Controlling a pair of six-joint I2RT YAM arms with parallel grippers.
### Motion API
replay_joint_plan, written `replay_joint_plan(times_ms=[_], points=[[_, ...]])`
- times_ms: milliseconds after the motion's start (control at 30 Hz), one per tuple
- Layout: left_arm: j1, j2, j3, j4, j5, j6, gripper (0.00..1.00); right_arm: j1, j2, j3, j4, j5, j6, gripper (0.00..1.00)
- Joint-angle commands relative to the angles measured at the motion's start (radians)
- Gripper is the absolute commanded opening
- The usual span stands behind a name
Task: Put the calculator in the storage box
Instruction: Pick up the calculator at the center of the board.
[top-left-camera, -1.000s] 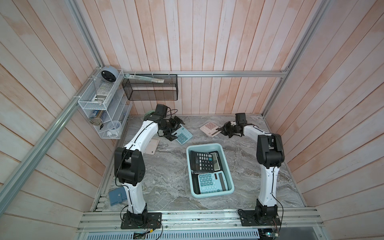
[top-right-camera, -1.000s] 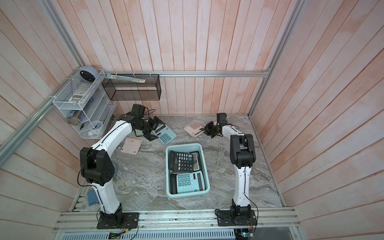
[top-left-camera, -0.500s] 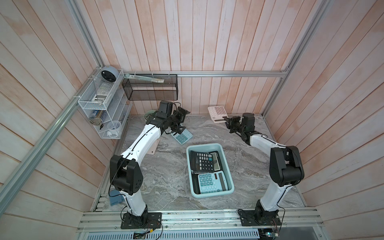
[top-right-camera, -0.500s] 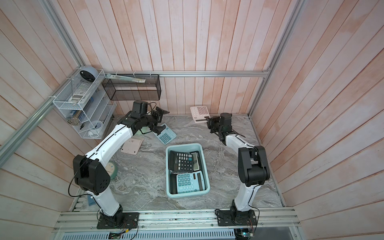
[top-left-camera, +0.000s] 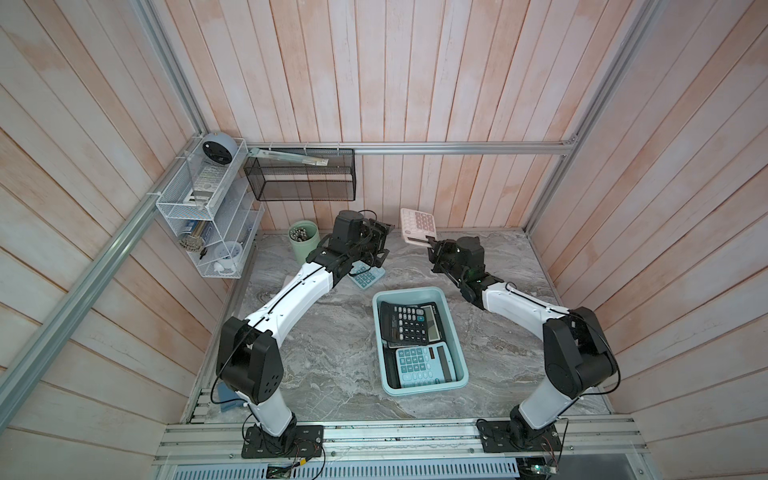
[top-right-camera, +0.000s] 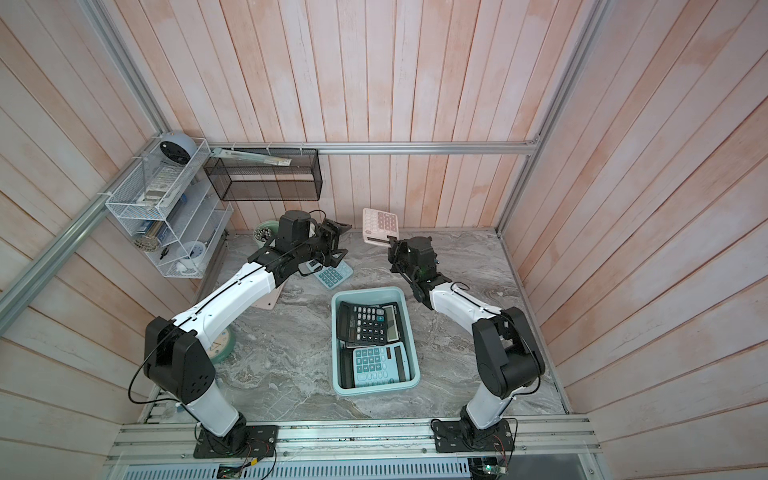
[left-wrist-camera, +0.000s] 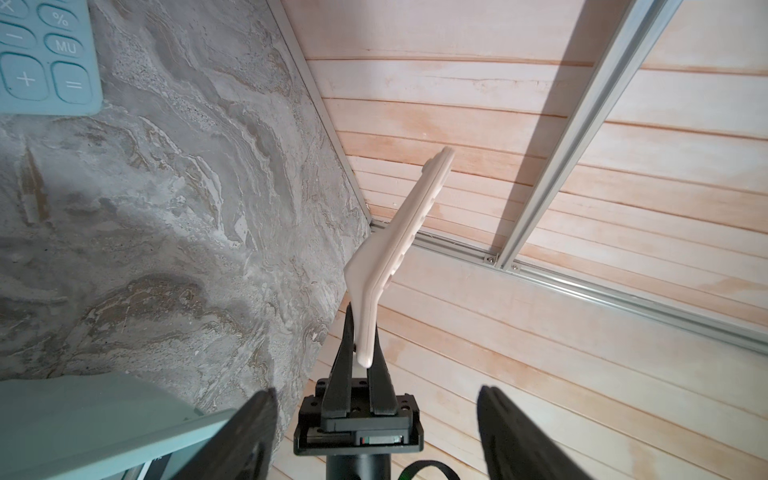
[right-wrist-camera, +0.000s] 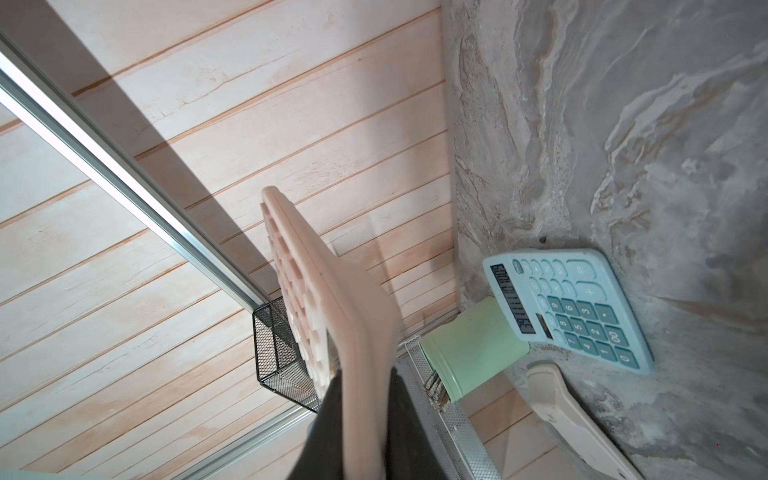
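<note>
Mid-carry: pink calculator (top-left-camera: 417, 226) is in the air, not yet over the box (top-left-camera: 415, 290)

Right gripper (top-left-camera: 430, 242) is clamped on one end of the pink calculator, holding it aloft and tilted near the back wall (top-left-camera: 457, 187), well apart from the box. Left gripper (top-left-camera: 380, 243) has its jaws spread with nothing in them, hovering well above the loose calculator (top-left-camera: 368, 276), which lies flat on the table (top-left-camera: 332, 353) behind the box. The box already holds a black calculator (top-left-camera: 409, 322) and a teal calculator (top-left-camera: 419, 365), which cover most of its floor. My read of what's left: swing pink over the box, lower, release, then the loose one. Space is tight, so it likely stacks on top
</note>
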Motion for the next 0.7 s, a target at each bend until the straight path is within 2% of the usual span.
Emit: replay_joint_plan(times_ms=[0, 167, 367, 500, 667], points=[[-0.016, 0.026, 0.030, -0.026, -0.007, 0.073, 0.72, 0.039, -0.008, 0.020, 0.022, 0.087, 0.105, 0.00], [-0.024, 0.045, 0.069, -0.122, -0.015, 0.160, 0.71, 0.087, 0.000, 0.061, -0.024, 0.110, 0.150, 0.00], [-0.030, 0.050, 0.065, -0.166, -0.032, 0.191, 0.70, 0.114, -0.002, 0.121, -0.103, 0.096, 0.157, 0.00], [-0.030, 0.064, 0.084, -0.169, -0.027, 0.185, 0.54, 0.135, -0.008, 0.130, -0.123, 0.098, 0.149, 0.00], [-0.033, 0.069, 0.091, -0.160, -0.017, 0.167, 0.40, 0.155, -0.009, 0.118, -0.119, 0.097, 0.145, 0.00]])
